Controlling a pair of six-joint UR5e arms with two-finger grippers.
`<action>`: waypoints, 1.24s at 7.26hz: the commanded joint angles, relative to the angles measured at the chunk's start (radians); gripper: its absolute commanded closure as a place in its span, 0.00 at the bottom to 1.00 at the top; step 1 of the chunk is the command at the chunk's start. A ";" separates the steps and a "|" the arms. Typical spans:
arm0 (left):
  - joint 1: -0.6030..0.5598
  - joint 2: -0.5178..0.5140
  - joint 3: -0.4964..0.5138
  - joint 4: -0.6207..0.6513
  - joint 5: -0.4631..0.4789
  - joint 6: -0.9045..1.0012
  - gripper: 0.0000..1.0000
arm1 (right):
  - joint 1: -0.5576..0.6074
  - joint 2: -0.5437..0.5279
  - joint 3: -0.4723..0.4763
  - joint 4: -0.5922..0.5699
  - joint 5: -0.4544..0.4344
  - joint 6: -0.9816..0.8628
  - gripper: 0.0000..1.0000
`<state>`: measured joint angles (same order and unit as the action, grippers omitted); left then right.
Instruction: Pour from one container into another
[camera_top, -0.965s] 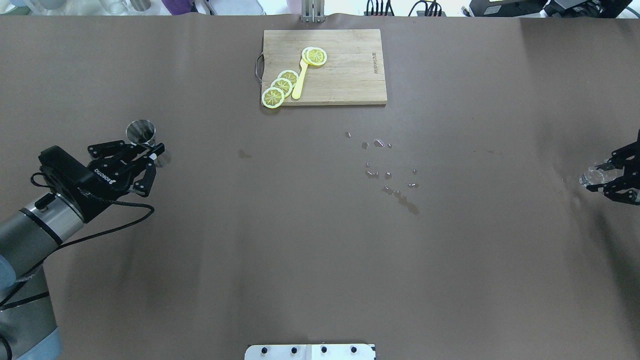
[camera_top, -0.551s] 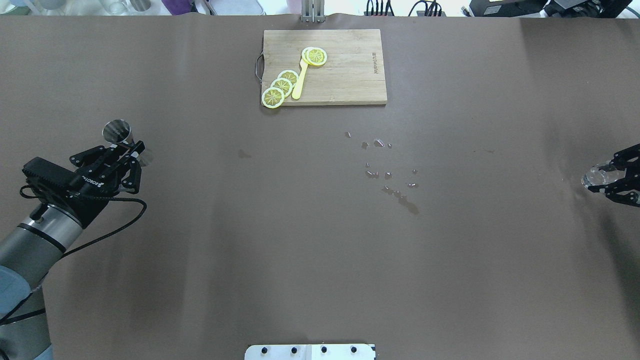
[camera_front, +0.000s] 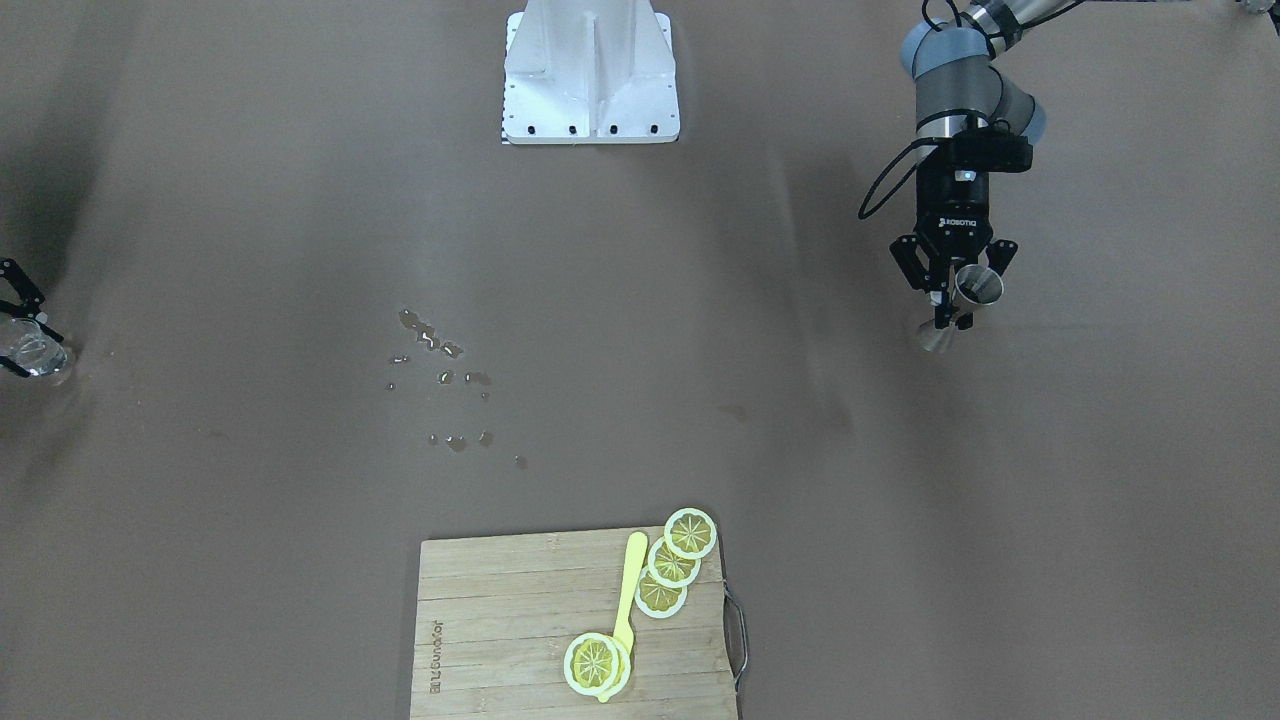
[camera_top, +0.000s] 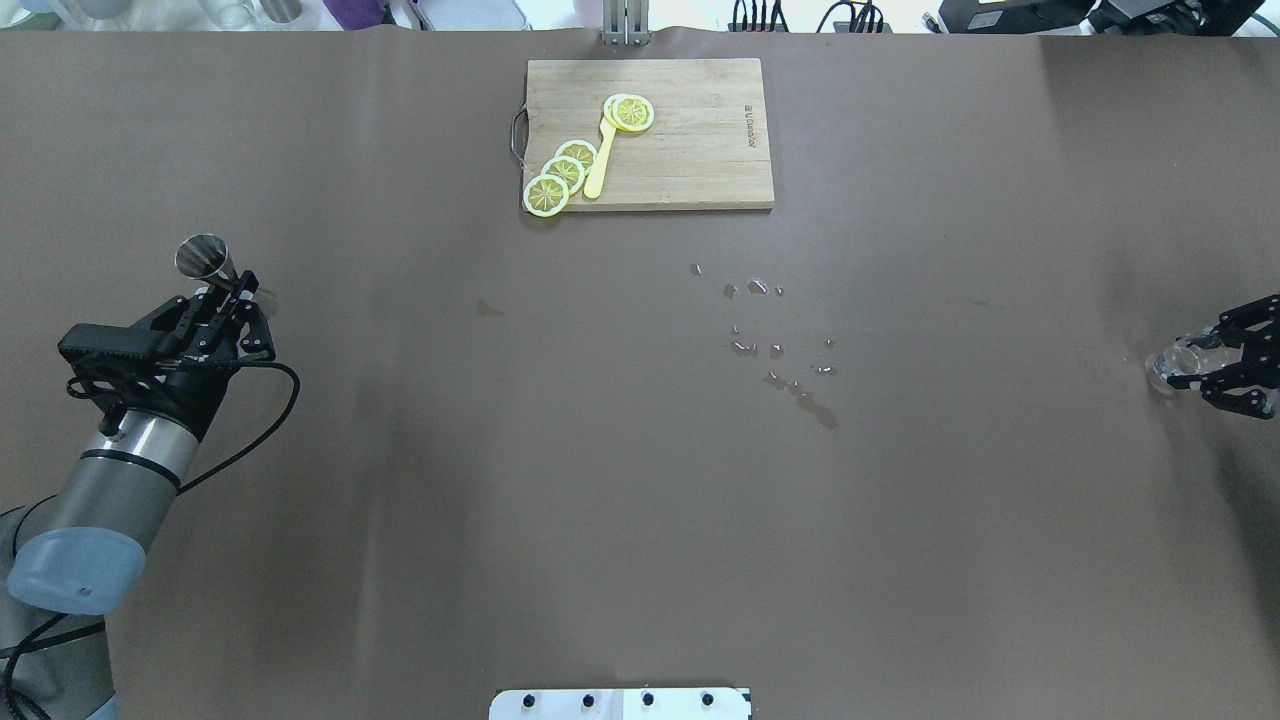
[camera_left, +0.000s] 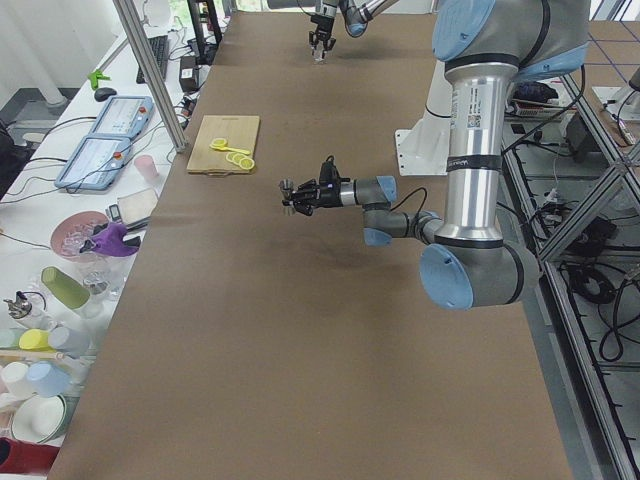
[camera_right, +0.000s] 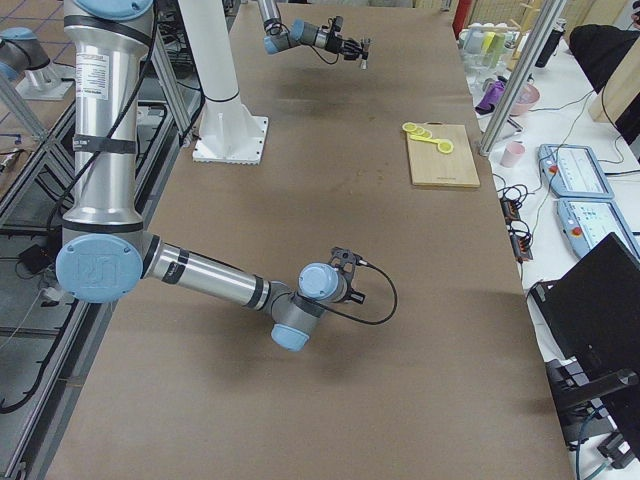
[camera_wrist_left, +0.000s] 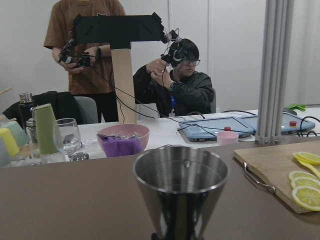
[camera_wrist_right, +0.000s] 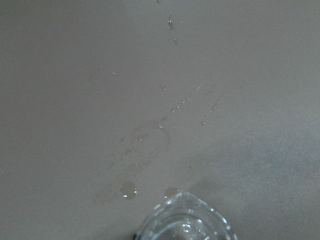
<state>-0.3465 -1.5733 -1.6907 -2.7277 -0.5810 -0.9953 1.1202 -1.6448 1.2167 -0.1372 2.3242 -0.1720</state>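
A steel jigger is held upright in my left gripper, which is shut on its narrow waist at the table's left side. The front-facing view shows the jigger in that gripper. In the left wrist view the jigger's open cup fills the lower middle. My right gripper is shut on a clear glass at the far right edge. The glass sits low by the table, and its rim shows in the right wrist view.
A wooden cutting board with lemon slices and a yellow spoon lies at the far middle. Spilled drops dot the brown table centre. The robot's white base plate is at the near edge.
My left arm has swung left and back toward the table's left edge, carrying the jigger. The right gripper has shifted slightly with the glass.
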 joint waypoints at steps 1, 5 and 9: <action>-0.047 -0.031 -0.001 0.184 0.029 -0.126 1.00 | -0.008 0.007 -0.005 0.005 0.001 0.002 1.00; -0.150 -0.187 0.180 0.400 0.095 -0.372 1.00 | -0.023 0.011 -0.005 0.008 0.000 -0.004 1.00; -0.163 -0.215 0.200 0.758 0.113 -0.764 1.00 | -0.026 0.011 -0.009 0.008 -0.002 -0.001 0.99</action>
<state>-0.5102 -1.7817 -1.4934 -2.1205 -0.4827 -1.5996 1.0941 -1.6338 1.2089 -0.1289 2.3225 -0.1769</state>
